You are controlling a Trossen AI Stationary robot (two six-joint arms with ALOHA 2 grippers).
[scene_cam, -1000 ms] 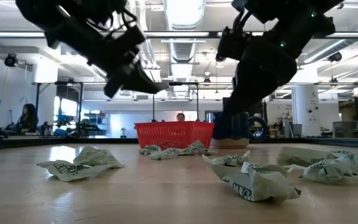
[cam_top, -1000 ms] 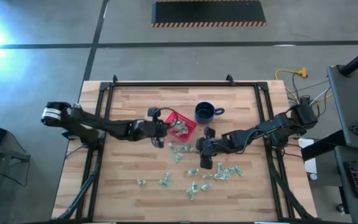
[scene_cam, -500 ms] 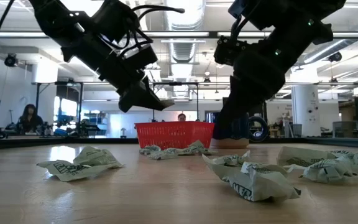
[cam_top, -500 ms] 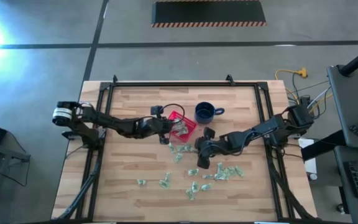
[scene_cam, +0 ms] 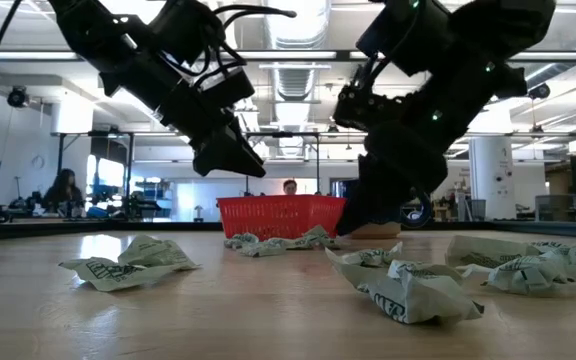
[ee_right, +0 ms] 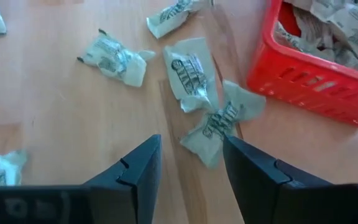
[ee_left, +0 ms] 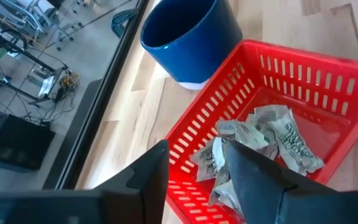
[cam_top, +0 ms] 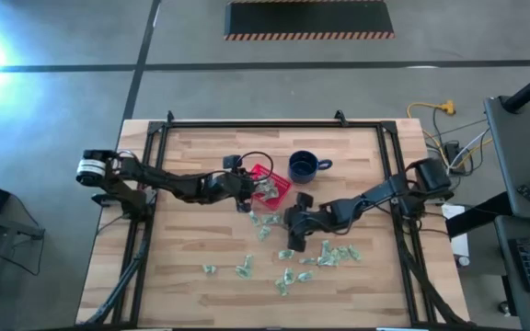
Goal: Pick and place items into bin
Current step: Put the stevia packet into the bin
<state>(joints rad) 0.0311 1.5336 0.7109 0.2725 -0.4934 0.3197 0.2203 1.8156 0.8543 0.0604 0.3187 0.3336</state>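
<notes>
The left claw (cam_top: 249, 192) hangs spread and empty over the red bin (cam_top: 269, 183), which sits mid-bench beside the blue mug (cam_top: 303, 166) and holds several wrapped items (ee_left: 263, 134). The right claw (cam_top: 290, 231) hovers spread above loose items (ee_right: 194, 73) on the bench (cam_top: 191, 239), just beside the bin.

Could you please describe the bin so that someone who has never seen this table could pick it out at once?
On the pale wooden table, look near the middle, toward the far edge, where the left gripper hovers. There sits a small red square plastic basket with low slatted sides, holding crinkled green-and-white wrapped pieces. Unlike the dark blue mug beside it, it is red, square and perforated.
</notes>
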